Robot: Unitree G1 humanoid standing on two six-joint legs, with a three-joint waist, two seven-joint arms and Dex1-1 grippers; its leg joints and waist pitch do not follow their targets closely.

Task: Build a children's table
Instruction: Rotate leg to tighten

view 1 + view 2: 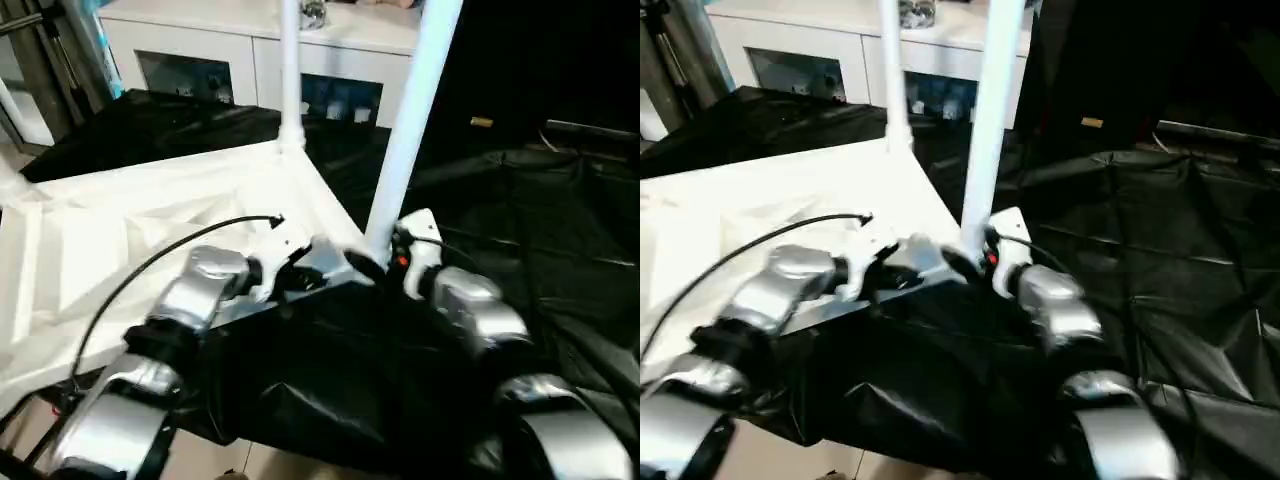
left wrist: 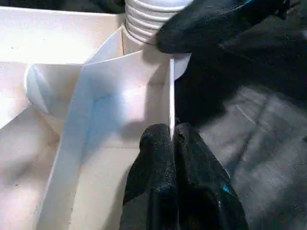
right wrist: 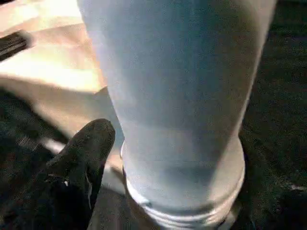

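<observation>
Our white table top (image 1: 150,240) lies upside down on the black sheet (image 1: 520,220) so legs can go in. One leg (image 1: 410,120) stands in the near corner. Our left gripper (image 2: 171,143) pinches the rim (image 2: 171,96) tight to steady it. Our right gripper (image 1: 385,262) does not yet grip the leg.

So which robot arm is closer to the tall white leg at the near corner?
Right. The right end effector sits at the base of the leg; the left end effector pinches the tabletop rim beside that corner.
</observation>
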